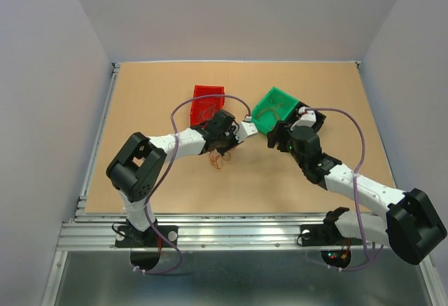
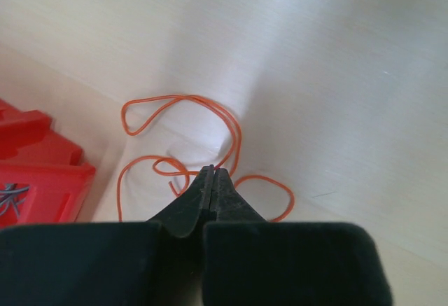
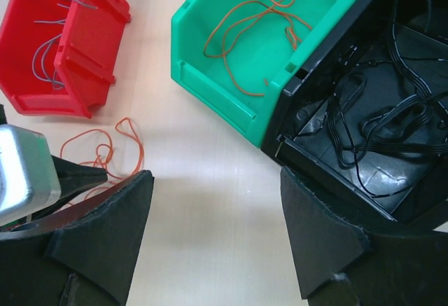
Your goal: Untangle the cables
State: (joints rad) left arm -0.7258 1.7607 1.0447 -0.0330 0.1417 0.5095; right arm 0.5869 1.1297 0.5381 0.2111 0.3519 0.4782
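Left gripper (image 2: 212, 174) was pinched shut on the orange cable (image 2: 238, 138), mid-tabletop just on the near side of the red bin (image 3: 98, 54). Right gripper (image 3: 213, 180) hung open. I'd lift slowly so the loops slip free instead of tightening.

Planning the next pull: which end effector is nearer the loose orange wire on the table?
Left. The left end effector is closed on the orange wire; the right end effector hangs open by the green bin, off the wire.
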